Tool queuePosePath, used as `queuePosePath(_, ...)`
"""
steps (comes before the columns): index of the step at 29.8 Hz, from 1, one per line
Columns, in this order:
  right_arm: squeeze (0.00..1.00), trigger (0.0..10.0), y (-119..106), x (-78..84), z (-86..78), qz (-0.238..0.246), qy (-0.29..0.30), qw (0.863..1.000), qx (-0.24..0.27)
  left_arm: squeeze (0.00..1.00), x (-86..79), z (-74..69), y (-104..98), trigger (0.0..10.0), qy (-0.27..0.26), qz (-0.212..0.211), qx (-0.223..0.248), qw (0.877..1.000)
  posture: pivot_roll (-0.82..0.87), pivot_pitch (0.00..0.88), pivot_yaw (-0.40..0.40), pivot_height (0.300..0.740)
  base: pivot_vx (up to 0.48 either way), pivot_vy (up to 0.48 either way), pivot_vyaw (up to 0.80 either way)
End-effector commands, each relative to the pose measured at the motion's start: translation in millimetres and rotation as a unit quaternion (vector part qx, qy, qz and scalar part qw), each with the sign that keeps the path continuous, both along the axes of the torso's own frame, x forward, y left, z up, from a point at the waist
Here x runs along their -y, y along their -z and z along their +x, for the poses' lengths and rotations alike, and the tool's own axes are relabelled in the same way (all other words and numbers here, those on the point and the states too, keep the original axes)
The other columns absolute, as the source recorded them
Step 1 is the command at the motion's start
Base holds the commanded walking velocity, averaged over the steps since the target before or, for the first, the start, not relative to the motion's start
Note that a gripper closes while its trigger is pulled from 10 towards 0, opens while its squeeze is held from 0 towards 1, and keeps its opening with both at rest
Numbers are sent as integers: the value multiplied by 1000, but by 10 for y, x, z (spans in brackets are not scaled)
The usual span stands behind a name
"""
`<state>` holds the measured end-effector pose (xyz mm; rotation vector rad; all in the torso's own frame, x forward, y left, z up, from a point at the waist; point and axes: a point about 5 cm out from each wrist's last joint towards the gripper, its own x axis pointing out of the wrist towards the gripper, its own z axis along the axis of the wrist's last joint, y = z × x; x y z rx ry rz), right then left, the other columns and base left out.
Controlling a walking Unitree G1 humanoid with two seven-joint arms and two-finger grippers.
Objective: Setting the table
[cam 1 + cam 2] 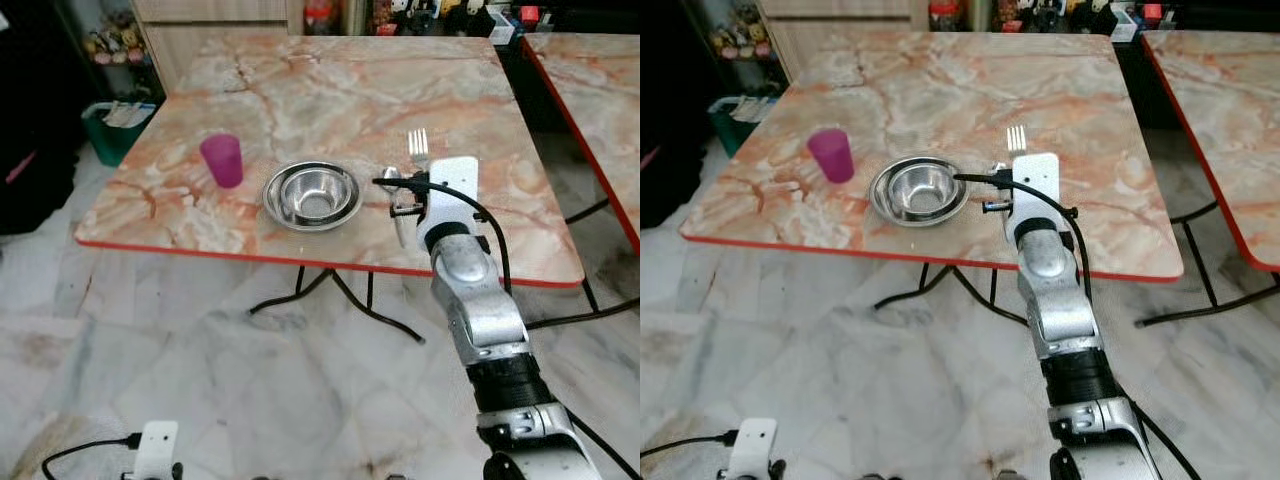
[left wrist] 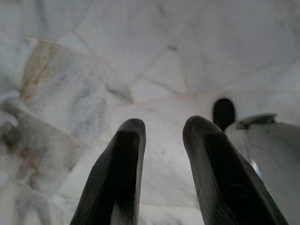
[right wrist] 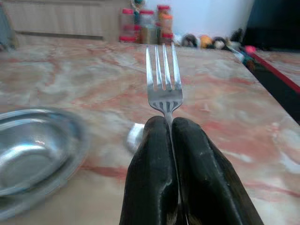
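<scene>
No legible txt anywhere.

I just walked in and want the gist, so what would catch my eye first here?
The right gripper is shut on a silver metal fork, held over the orange marbled table just right of a shiny steel bowl. A translucent purple plastic cup stands left of the bowl. The left gripper hangs open above the pale floor.

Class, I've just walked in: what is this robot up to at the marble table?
The robot is setting the table. Its right hand is shut on a fork, held over the marble table just right of the steel bowl. A purple cup stands left of the bowl. The left hand hangs open above the floor.
</scene>
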<state>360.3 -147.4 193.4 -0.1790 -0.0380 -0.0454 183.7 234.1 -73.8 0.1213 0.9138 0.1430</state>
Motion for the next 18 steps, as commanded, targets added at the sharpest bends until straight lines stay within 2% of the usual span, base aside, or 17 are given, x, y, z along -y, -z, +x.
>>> queuePosePath(1,0,10000,-86,-31,4,7,-4,1000,13,0,-17,-105,51,10000,-2,2,-21,1000,-6,192,52,740,281,0,0)
queuePosePath(18,0,10000,-49,-2,-2,12,9,1000,6,0,-22,-136,66,10000,-3,4,-28,1000,-5,190,55,740,288,0,0)
